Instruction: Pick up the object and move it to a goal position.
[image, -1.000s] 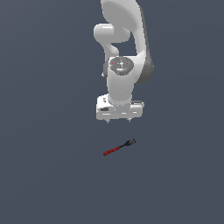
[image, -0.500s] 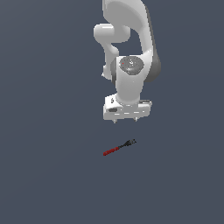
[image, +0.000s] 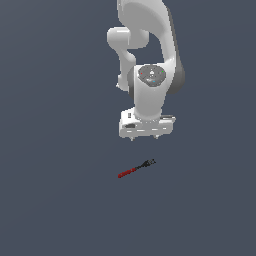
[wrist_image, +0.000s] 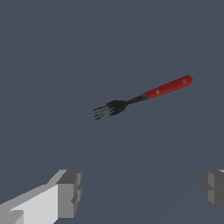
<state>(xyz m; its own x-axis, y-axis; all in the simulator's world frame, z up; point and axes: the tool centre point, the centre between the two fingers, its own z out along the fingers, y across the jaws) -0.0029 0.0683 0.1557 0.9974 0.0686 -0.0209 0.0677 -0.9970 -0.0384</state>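
Note:
The object is a small fork (image: 135, 169) with a red handle and a black tined end, lying flat on the dark grey floor. In the wrist view the fork (wrist_image: 144, 95) lies ahead of the fingers, red handle (wrist_image: 168, 86) on one side and black tines (wrist_image: 108, 109) on the other. My gripper (image: 144, 137) hangs above and slightly behind the fork, apart from it. Its two fingertips (wrist_image: 70, 192) stand wide apart with nothing between them, so it is open and empty.
The white arm (image: 150, 60) rises behind the gripper. The plain dark grey floor (image: 60, 200) spreads all around; no other objects or goal marker show.
The gripper has swung toward the exterior view's right and come slightly lower. The fork has not moved.

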